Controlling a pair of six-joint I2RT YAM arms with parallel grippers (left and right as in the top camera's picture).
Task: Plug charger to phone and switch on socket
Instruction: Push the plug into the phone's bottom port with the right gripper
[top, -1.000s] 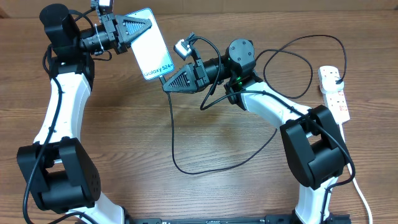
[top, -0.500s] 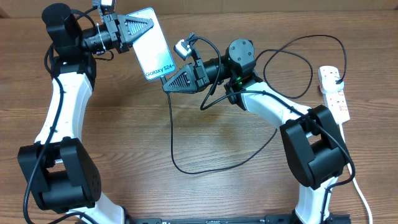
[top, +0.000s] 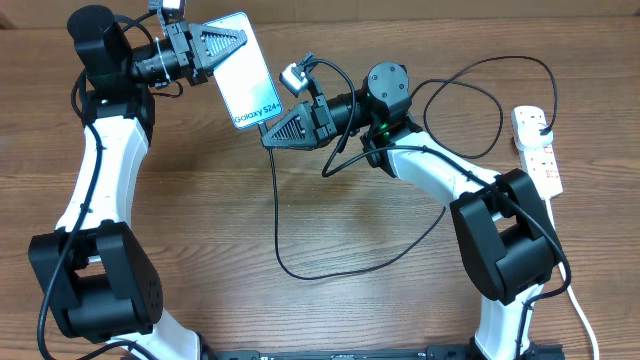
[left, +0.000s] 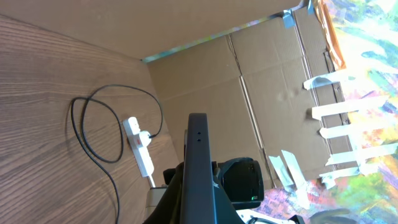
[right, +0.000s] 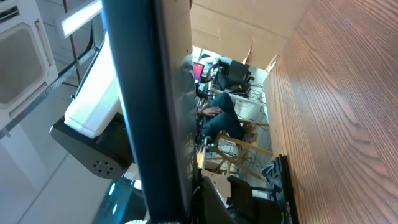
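Both arms are raised, elbows bent and forearms reaching inward. The left pincer (top: 232, 42) points right with its jaws clamped. The right pincer (top: 275, 135) points left toward it, jaws likewise clamped, just beside it.

The phone (top: 243, 70) is up off the table (top: 200, 230) left of centre, tilted, its screen lit. The thin black charger (top: 275, 205) loops across to the white socket (top: 540, 160), far right.

The worktop (top: 200, 200) is finished in matt wood grain. The phone (top: 250, 85) screen is seen as smooth and glossy, the socket (top: 545, 165) as glossy white plastic, the charger (top: 275, 215) as matt black.
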